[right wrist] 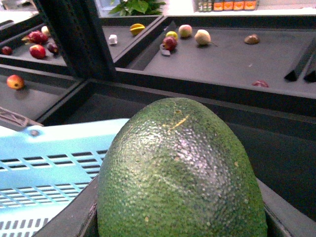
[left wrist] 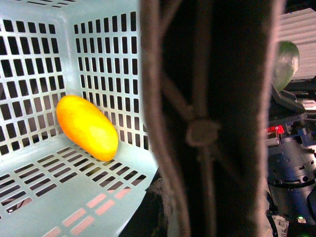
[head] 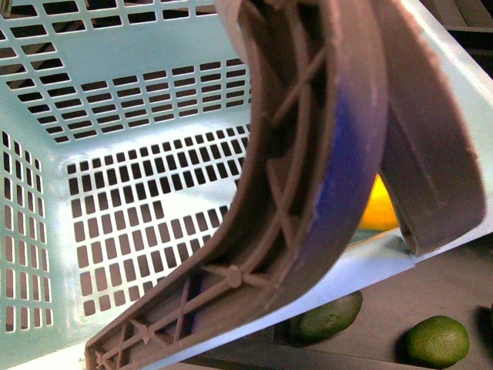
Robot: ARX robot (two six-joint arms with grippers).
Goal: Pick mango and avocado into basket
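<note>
The light teal basket fills the front view, tilted, its brown ribbed handle crossing close in front. My left gripper is shut on that handle, and the handle hides its fingers. The yellow-orange mango lies inside the basket against a slotted wall; a sliver of the mango shows behind the handle. The dark green pebbled avocado is held in my shut right gripper, just beside and above the basket rim. The avocado also appears past the handle.
Two green fruits, one darker and one rounder, lie on the dark shelf below the basket. Beyond the avocado are dark shelf trays with scattered red and yellow fruits and a black upright post.
</note>
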